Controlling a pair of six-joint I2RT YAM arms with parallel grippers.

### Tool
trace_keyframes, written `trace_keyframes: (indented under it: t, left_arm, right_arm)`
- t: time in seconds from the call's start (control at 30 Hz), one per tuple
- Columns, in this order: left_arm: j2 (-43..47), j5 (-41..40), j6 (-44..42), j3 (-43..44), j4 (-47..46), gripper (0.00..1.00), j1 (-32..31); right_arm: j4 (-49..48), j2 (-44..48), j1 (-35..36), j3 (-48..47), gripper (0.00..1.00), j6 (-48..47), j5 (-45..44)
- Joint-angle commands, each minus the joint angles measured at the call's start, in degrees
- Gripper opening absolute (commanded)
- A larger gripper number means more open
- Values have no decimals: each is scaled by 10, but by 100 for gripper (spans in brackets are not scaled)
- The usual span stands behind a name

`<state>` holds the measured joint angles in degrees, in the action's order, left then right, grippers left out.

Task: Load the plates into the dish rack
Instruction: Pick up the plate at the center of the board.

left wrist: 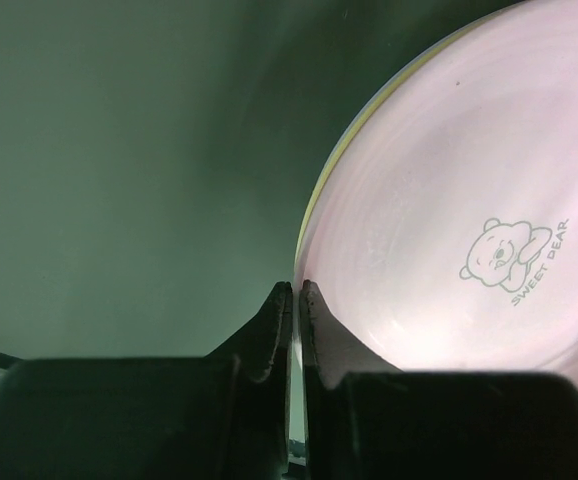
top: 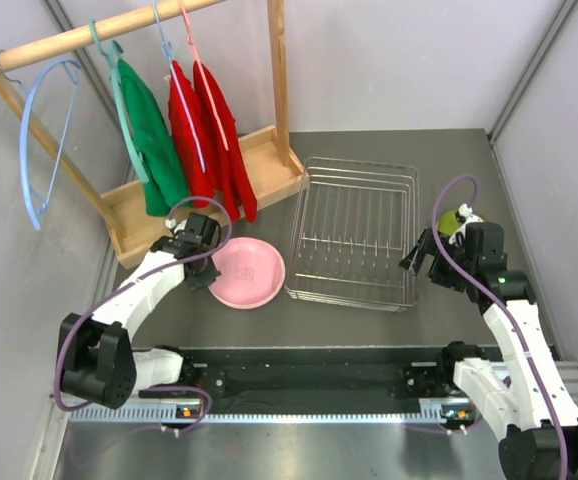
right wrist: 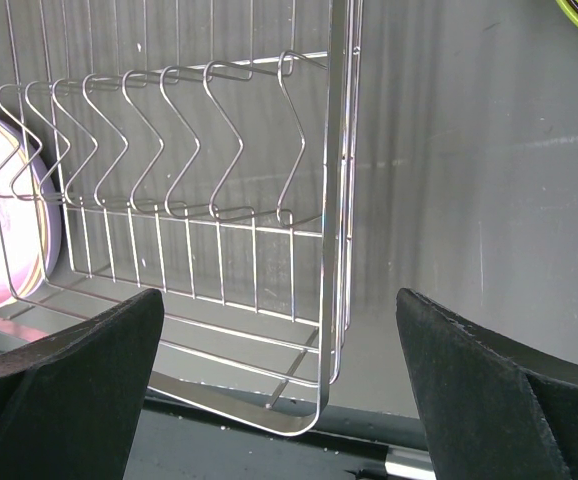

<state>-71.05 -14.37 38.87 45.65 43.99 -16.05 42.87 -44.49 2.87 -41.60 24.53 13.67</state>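
while the round pink plastic plate (top: 249, 272) lies flat on other plates just left of the silver wire dish rack (top: 349, 298), the left gripper (left wrist: 295, 290) pinches its rim; just right of the rack, the right gripper (right wrist: 279, 300) gapes wide, holding nothing.

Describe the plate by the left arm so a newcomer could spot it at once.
Find the silver wire dish rack mid-table. Just left of it, before the wooden clothes stand, lies the pink plate. No other plate in view is pink, and a small bear is printed inside.
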Motion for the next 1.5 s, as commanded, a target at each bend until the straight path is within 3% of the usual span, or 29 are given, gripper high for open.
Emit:
trace_keyframes:
  t: [0.0, 0.13, 0.23, 0.33, 0.6, 1.0, 1.2, 1.47]
  left_arm:
    - [-8, 3, -11, 23, 14, 7, 0]
    - [-9, 3, -13, 27, 21, 8, 0]
    - [-7, 3, -15, 24, 22, 0, 0]
    - [9, 5, -11, 23, 22, 0, 1]
    - [119, 44, 11, 3, -15, 0, 1]
    - [215, 71, 37, -14, 11, 0, 1]
    - [260, 27, 39, -7, 36, 0, 0]
    - [293, 30, 37, 20, 66, 0, 1]
  right_arm:
    - [-12, 2, 3, 0, 99, -2, 7]
    - [-13, 1, 3, 1, 99, -2, 7]
    - [-13, 2, 4, 1, 99, -2, 7]
    - [-13, 2, 3, 0, 99, -2, 7]
    - [-6, 6, 2, -3, 99, 1, 15]
    - [-22, 40, 3, -30, 99, 31, 116]
    - [-32, 40, 3, -38, 99, 43, 147]
    - [-57, 40, 6, -30, 99, 59, 184]
